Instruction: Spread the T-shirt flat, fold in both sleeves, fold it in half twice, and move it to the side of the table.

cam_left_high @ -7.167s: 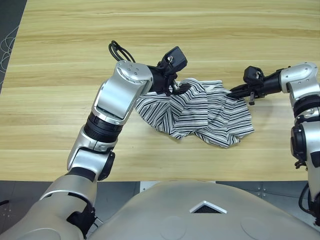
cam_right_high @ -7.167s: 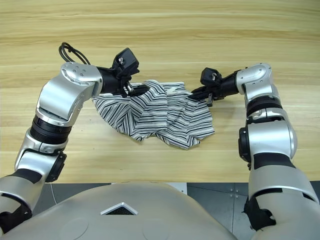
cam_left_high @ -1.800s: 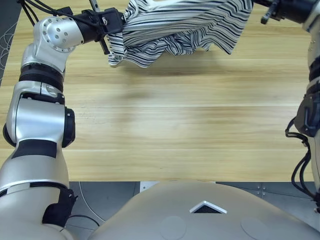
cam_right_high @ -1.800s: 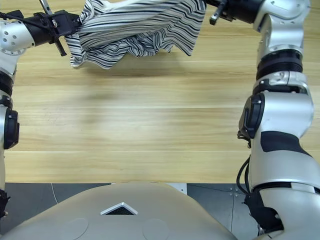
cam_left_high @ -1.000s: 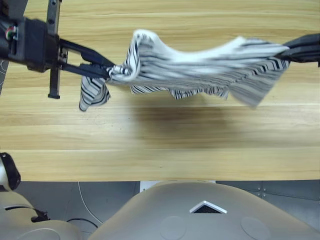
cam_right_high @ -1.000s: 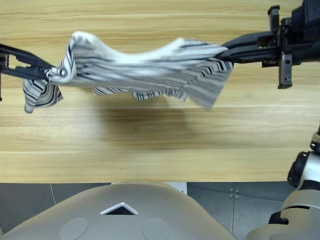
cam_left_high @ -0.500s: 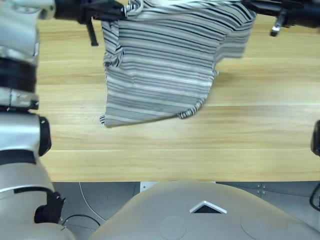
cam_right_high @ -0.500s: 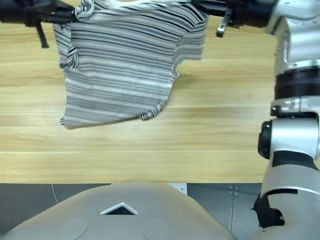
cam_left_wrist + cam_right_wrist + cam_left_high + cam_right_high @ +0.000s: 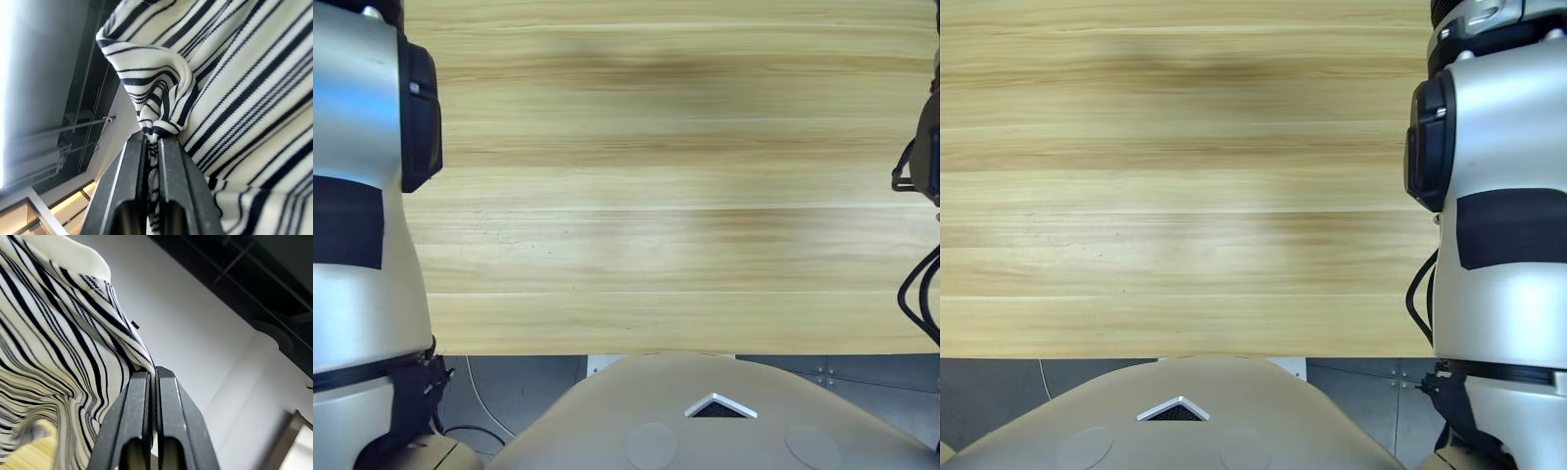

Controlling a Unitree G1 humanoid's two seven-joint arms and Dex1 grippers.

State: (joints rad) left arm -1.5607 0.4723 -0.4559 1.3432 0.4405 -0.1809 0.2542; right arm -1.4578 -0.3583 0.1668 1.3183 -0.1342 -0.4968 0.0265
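Observation:
The T-shirt is white with thin black stripes. In the left wrist view a bunched fold of it is pinched between the fingers of my left gripper, which is shut on the cloth. My right gripper is shut on another striped edge of the T-shirt, near a plain white hem. Behind both grippers I see ceiling and wall, so the cloth is held up in the air. Below, the wooden table lies bare.
The table's front edge runs across the lower part of the eye views, with grey floor below it. My left upper arm stands at the left side and my right upper arm at the right.
Half a second ago the shirt hung spread between both grippers over the far part of the table. It has since gone up out of the eye views, both arms raised.

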